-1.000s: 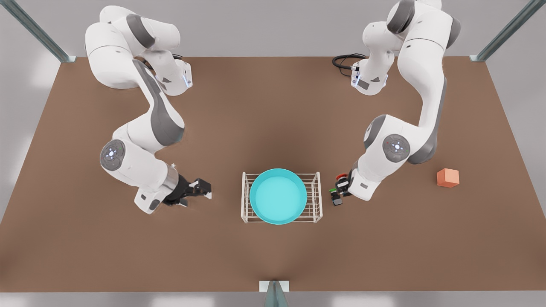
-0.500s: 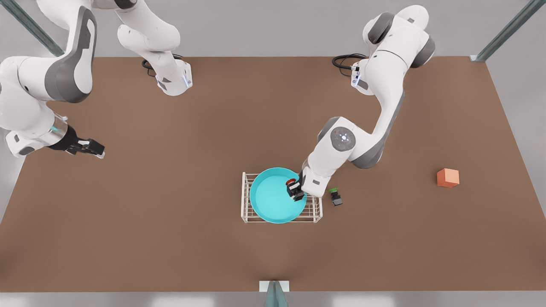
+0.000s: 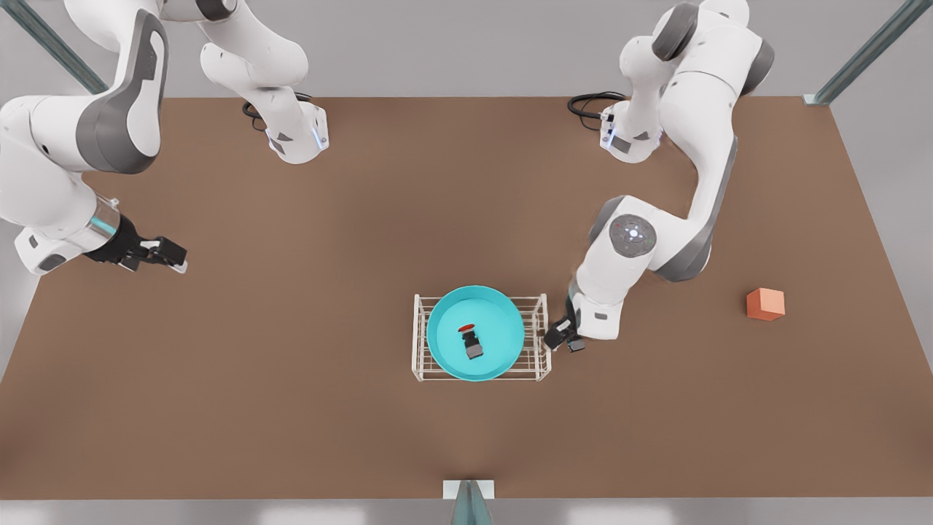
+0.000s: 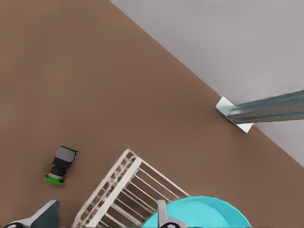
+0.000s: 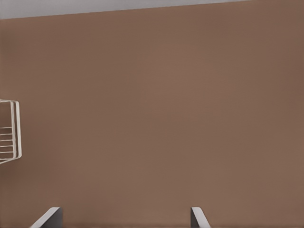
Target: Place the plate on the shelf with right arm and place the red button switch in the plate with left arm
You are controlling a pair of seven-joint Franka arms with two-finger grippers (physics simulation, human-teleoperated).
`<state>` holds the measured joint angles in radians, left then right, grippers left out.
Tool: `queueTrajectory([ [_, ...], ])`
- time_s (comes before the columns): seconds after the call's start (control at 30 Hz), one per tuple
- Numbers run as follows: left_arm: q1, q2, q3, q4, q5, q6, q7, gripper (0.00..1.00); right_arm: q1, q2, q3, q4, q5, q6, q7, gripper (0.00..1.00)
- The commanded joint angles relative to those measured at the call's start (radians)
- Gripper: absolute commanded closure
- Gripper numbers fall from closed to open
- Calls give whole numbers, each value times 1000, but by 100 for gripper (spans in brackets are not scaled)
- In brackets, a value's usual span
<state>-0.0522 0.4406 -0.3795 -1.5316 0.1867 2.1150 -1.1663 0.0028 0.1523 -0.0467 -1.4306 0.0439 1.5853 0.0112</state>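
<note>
Front view is showing the red button switch point(image 3: 471, 340) lying in the plate point(image 3: 444, 346), which is sitting on the shelf point(image 3: 418, 343) — both placements are looking done. Left gripper point(image 3: 561, 336) is hanging just beside the shelf, fingers spread and empty, above the green-capped switch point(image 4: 61, 164). Right gripper point(image 3: 162, 255) is waiting well apart, fingers parted, holding nothing. Count: two switches, one plate, one shelf, one orange cube point(image 3: 765, 303) — two arms.

Evenly and softly lit from above; no glare. Faint darker patch on the table point(image 3: 466, 240) behind the shelf point(image 3: 540, 343), thin shadows under both arms. Slightly smeared render throughout, edges soft in both wrist views.
</note>
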Motion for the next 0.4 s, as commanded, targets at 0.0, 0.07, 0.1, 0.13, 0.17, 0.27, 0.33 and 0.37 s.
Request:
queueTrajectory([
  [0.0,156,-120,-38,-177,-30,-170,503,0,-3,0,-1,1,2,1,-37,0],
  [0.07,238,-361,-24,-590,-125,74,695,0,-1,0,-1,1,2,2,-36,0],
  [0.1,252,-381,-10,-591,-125,36,715,0,-3,1,-1,1,2,2,-36,0],
  [0.13,256,-385,-6,-587,-130,13,731,0,-1,1,-1,1,2,2,-37,0],
  [0.17,259,-384,-7,-576,-138,-3,731,0,-1,1,-1,2,1,2,-37,0],
  [0.27,282,-373,-2,-503,-144,-72,746,0,-1,3,-1,1,5,35,-36,0],
  [0.33,288,-372,-2,-490,-144,-104,824,0,-3,3,-1,1,7,35,-36,0],
  [0.37,287,-372,-2,-490,-142,-109,826,0,-3,3,1,1,7,35,-36,0],
])
